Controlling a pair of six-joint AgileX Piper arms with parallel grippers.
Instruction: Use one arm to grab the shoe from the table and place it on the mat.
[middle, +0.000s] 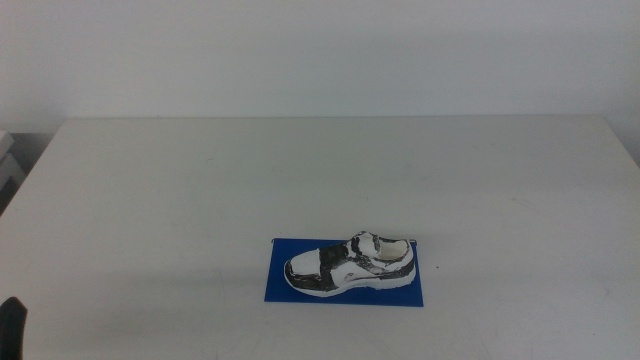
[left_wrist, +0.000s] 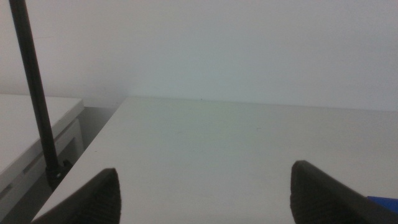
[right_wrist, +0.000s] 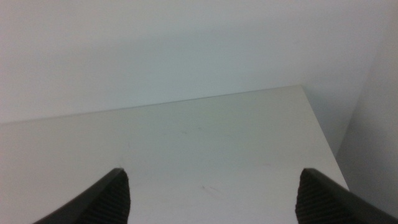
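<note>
Jaws of the left gripper (left_wrist: 202, 190) spread wide over bare tabletop, nothing between them; jaws of the right gripper (right_wrist: 211, 194) likewise spread wide and empty. In the middle view only a dark tip of the left gripper (middle: 12, 325) shows at the lower left corner; the right one is out of that view. The shoe (middle: 350, 265) lies on the mat (middle: 280, 285), toe toward the left arm's side, sole down, inside the mat's edges. The mat sits toward the near edge of the white table (middle: 320, 170), a little right of centre. A black pole (left_wrist: 34, 87) stands off the table's edge beside a white cabinet (left_wrist: 31, 134).
</note>
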